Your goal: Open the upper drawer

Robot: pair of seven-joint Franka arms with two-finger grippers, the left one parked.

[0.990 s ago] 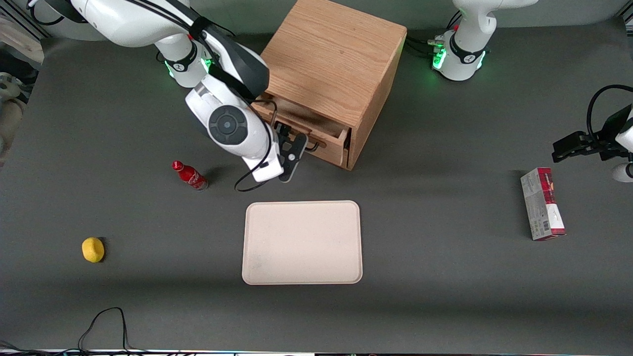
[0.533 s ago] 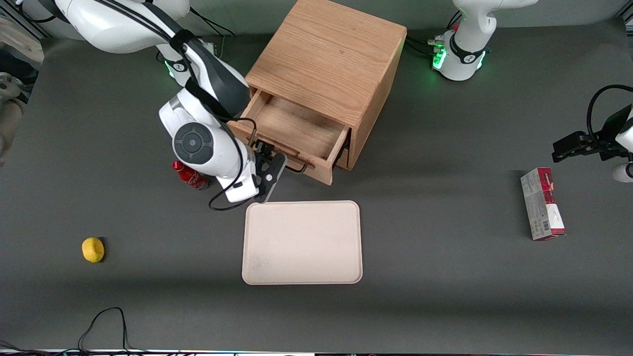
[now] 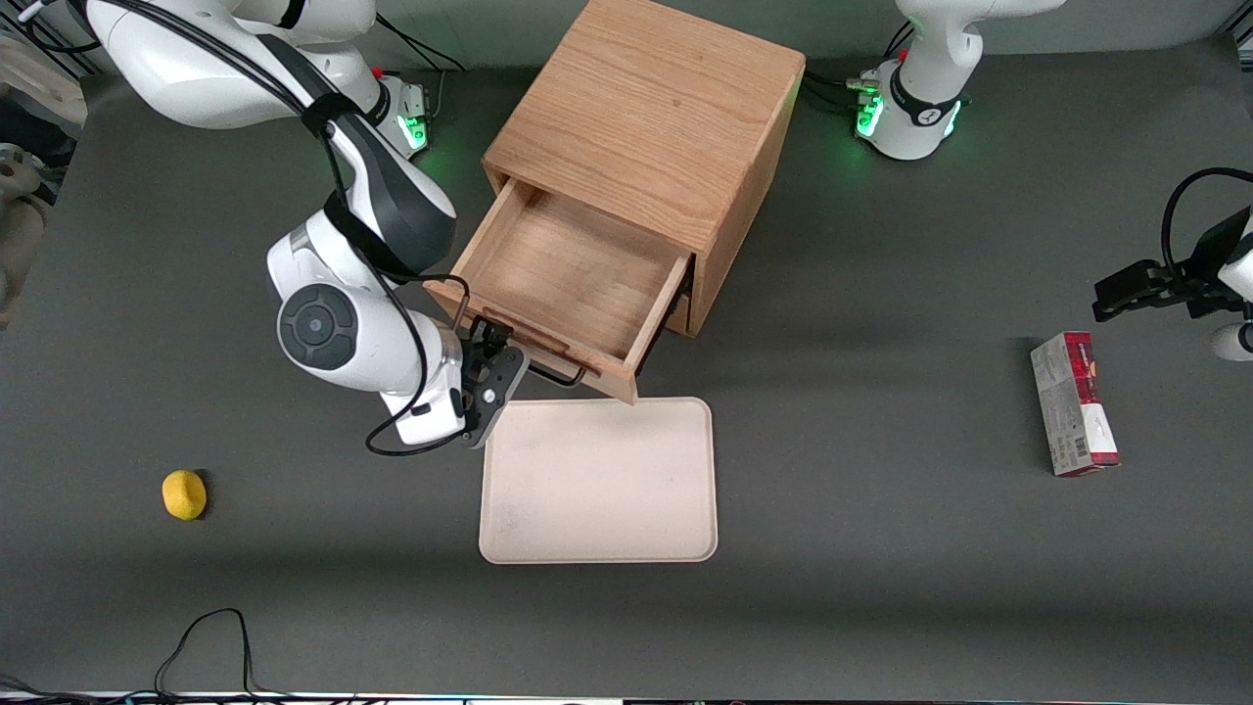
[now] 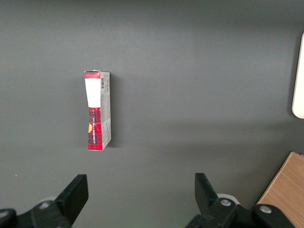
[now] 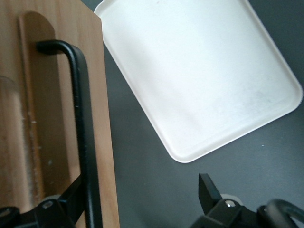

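Note:
The upper drawer (image 3: 573, 284) of the light-oak cabinet (image 3: 646, 108) stands pulled far out, its inside bare. Its dark bar handle (image 3: 548, 372) is on the drawer front, facing the front camera. My right gripper (image 3: 489, 354) is at the end of that handle toward the working arm's end of the table. In the right wrist view the fingers stand wide apart; the handle (image 5: 80, 118) runs along the wooden drawer front (image 5: 52, 142) right beside one finger (image 5: 71, 199), and the gripper (image 5: 139, 194) is open. The lower drawer is hidden under the upper one.
A cream tray (image 3: 597, 480) lies just in front of the open drawer, whose front corner reaches its edge; it also shows in the right wrist view (image 5: 199, 71). A yellow lemon (image 3: 184, 493) lies toward the working arm's end. A red-and-grey box (image 3: 1074, 403) lies toward the parked arm's end.
The upper drawer has slid out from nearly closed to far open. My gripper moved with the handle toward the front camera, and the arm now hides the small red bottle.

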